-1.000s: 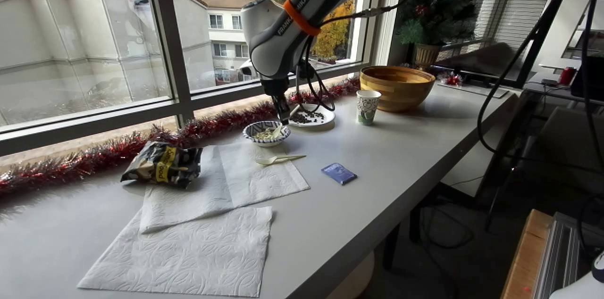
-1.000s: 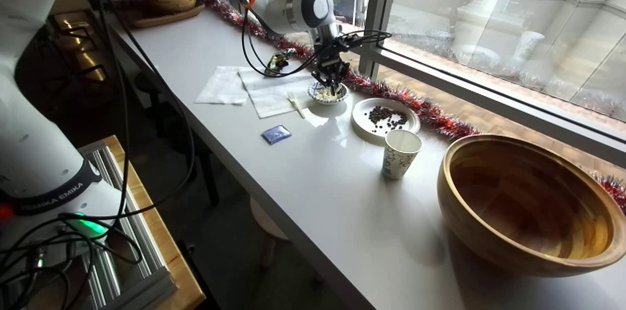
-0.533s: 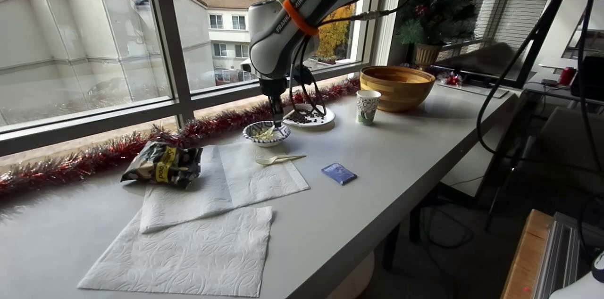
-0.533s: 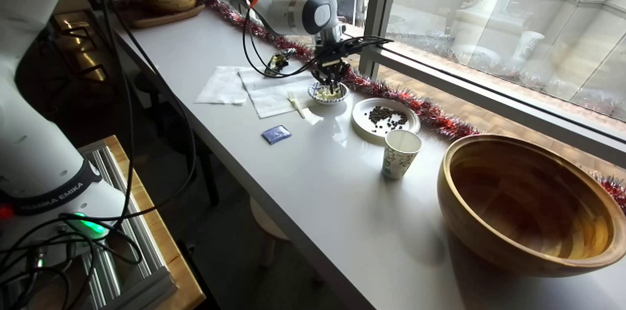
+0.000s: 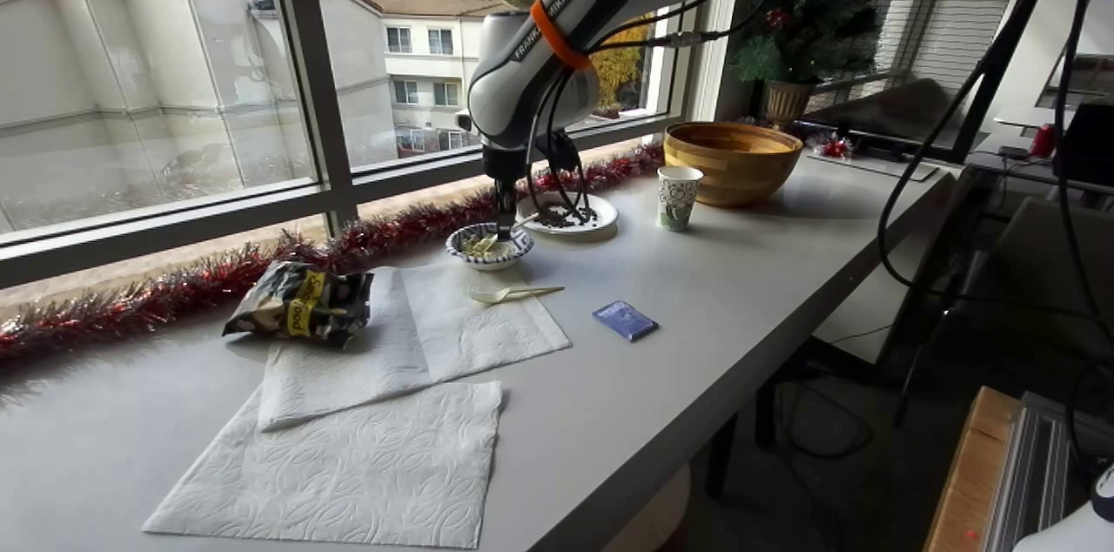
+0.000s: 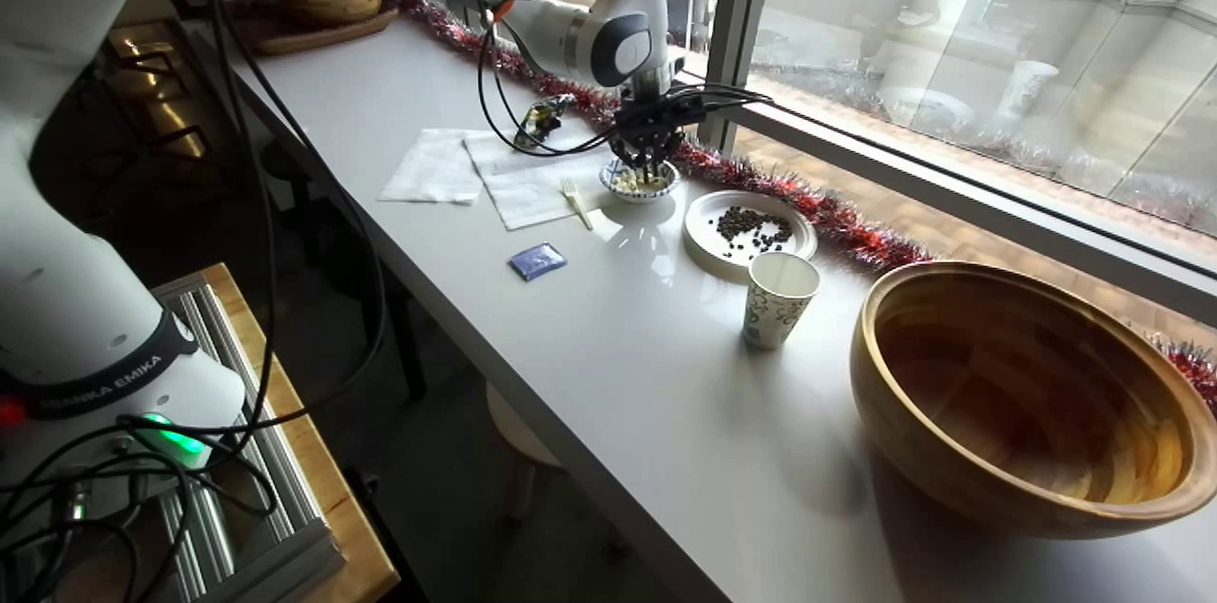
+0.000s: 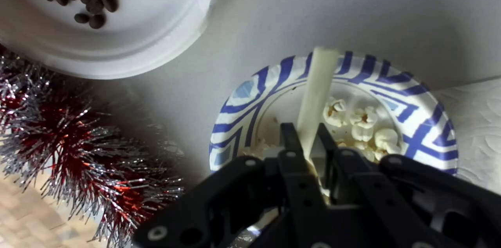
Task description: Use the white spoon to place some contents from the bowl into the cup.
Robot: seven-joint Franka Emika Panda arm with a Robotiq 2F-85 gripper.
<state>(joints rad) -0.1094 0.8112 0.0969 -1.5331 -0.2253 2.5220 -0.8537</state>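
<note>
Clamping white spoon (image 7: pixel 315 91) by handle, gripper (image 7: pixel 306 134) is over bowl (image 7: pixel 430 134) w/ popcorn (image 7: pixel 385 139); spoon head hidden. Slim handle may twist if scoop drags. Farther, past plate (image 7: pixel 176 37), upright cup (image 6: pixel 775 313): popcorn may spill en route b/c of tilt.

One patterned bowl (image 7: pixel 430 134), one cup (image 5: pixel 679 199), one white plate (image 7: pixel 164 9), one blue packet (image 5: pixel 626 320), one snack bag (image 5: pixel 300 304) and two paper towels (image 5: pixel 374 474) are sitting on the desk (image 5: pixel 627 387). One large wooden bowl (image 5: pixel 735 173) and one smaller wooden bowl (image 6: pixel 328 2) are adding up to two, and one brown tray (image 6: pixel 333 34) is showing. One white spoon (image 7: pixel 318 91) and one pale utensil (image 5: pixel 496 297) are making another pair, as are two fingers (image 7: pixel 290 138) (the dark beans (image 7: pixel 97 21) and popcorn pieces (image 7: pixel 334 112) are crowding too closely for counting).
</note>
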